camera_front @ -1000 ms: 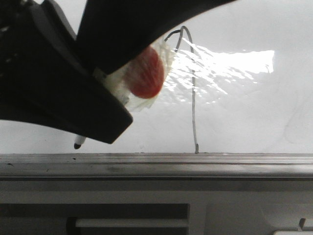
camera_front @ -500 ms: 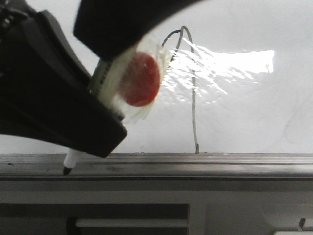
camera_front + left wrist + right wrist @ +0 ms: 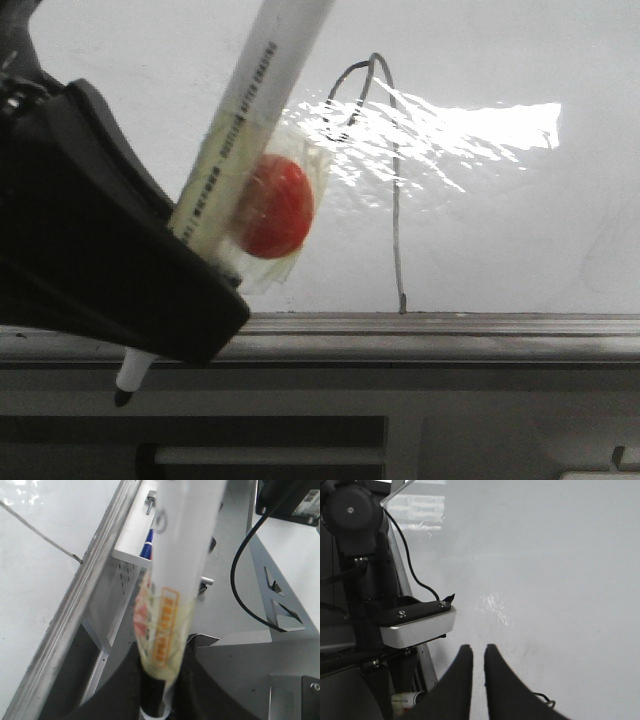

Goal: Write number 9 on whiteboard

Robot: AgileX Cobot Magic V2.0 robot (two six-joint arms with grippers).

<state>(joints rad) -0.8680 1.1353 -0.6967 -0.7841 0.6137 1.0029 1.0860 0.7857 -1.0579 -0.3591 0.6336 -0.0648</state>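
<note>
The number 9 [image 3: 396, 200] is a thin dark-grey line on the whiteboard [image 3: 500, 230], a long vertical stroke with a small loop at its upper left. Its lower end also shows in the left wrist view [image 3: 45, 536]. My left gripper [image 3: 195, 290] is shut on a white marker [image 3: 262, 90] wrapped in clear tape with a red spot. The marker's black tip [image 3: 124, 396] hangs below the board's grey edge strip [image 3: 450, 326], left of the stroke and off the board. In the left wrist view the marker [image 3: 175, 580] stands in the gripper [image 3: 159, 692]. My right gripper [image 3: 479, 652] is open and empty.
Bright glare [image 3: 460, 130] lies across the board right of the stroke. A grey panel with a slot [image 3: 270, 455] sits below the edge strip. A tray with a blue pen [image 3: 146, 545] hangs under the board. A camera module [image 3: 417, 622] and cable are beside my right gripper.
My left gripper has moved down and away from the board with the marker. The tip went from the board's lower edge to below the edge strip. The upper finger has left the view.
</note>
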